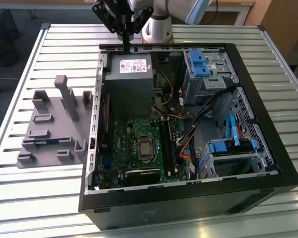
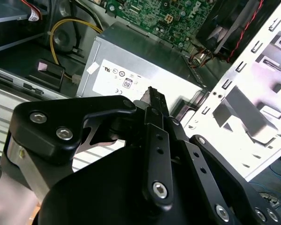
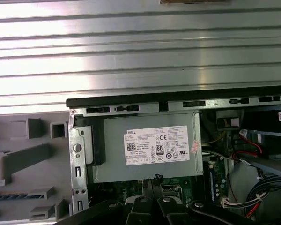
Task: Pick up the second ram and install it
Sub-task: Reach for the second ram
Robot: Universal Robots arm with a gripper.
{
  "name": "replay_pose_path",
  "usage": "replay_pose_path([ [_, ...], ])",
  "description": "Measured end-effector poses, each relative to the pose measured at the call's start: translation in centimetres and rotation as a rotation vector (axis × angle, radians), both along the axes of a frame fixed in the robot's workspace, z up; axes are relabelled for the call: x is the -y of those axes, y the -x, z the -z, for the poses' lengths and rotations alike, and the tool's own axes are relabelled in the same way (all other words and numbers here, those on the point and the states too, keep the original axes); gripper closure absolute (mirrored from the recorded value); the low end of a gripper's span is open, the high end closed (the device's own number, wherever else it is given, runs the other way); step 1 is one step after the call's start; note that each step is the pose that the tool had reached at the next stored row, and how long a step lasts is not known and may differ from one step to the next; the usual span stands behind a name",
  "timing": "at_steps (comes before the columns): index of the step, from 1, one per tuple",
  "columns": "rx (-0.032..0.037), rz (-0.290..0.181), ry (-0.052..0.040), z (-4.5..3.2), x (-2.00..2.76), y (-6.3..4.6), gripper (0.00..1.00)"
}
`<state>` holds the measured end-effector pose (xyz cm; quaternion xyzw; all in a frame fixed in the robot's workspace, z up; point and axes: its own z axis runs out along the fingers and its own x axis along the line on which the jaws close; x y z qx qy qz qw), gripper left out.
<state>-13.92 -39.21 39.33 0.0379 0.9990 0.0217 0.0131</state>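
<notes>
A thin blue-green stick, apparently the second ram (image 1: 42, 141), stands on its long edge in the grey fixture tray (image 1: 49, 148) at the exterior view's left, beside the open computer case. It also appears as a dark strip (image 3: 11, 195) in the first wrist view. My gripper (image 1: 125, 45) hangs high over the case's far edge, above the grey power supply (image 1: 128, 79), far from the stick. Its black fingers (image 2: 154, 101) are pressed together with nothing between them, and their tips (image 3: 154, 180) point at the power supply's label. The long black memory slots (image 1: 168, 144) sit on the green motherboard (image 1: 134, 141).
The black case (image 1: 268, 148) lies on its side on a slatted metal table (image 1: 64, 39). Inside it are blue drive brackets (image 1: 198, 64), bundled cables (image 1: 198, 119) and the processor socket (image 1: 145, 148). The tray carries upright grey posts (image 1: 67, 96).
</notes>
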Motion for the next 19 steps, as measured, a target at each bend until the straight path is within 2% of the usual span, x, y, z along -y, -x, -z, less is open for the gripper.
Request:
replay_pose_path([
  [19,0.0,0.0,0.0,0.0,0.0,0.45,0.89],
])
